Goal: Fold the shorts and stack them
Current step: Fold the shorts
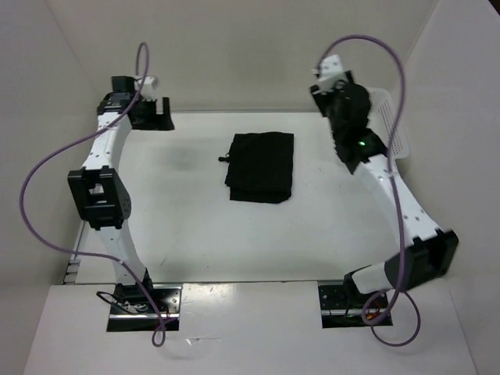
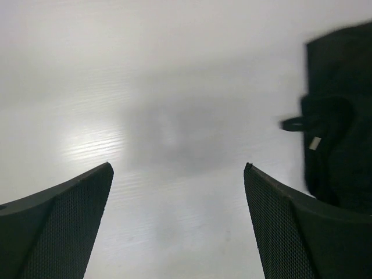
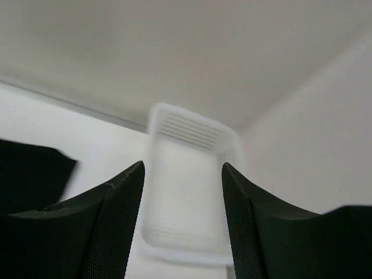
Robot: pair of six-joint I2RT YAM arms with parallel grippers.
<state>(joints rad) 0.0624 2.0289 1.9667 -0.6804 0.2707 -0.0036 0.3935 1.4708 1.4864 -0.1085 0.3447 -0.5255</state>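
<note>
Folded soft-fabric shorts (image 1: 261, 166): plain black; small tag (image 2: 314, 143) at the edge is pale. Flat tabletop (image 1: 180, 226): white, faint fine streaks. Slotted plastic basket (image 3: 189, 192): white, ribbed grille pattern. Left arm (image 1: 108, 144) and right arm (image 1: 402, 203): white links, black joints. 2 cables (image 1: 47, 160): purple. 1 green light (image 1: 362, 144) on right arm. Gripper fingers (image 2: 70, 226): black, fine dotted mesh on inner faces

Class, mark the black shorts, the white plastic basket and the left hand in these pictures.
black shorts (image 1: 262, 166), top external view, middle of the folded cloth.
white plastic basket (image 3: 185, 192), right wrist view, its floor.
left hand (image 2: 178, 167), left wrist view, midway between its open fingertips.
</note>
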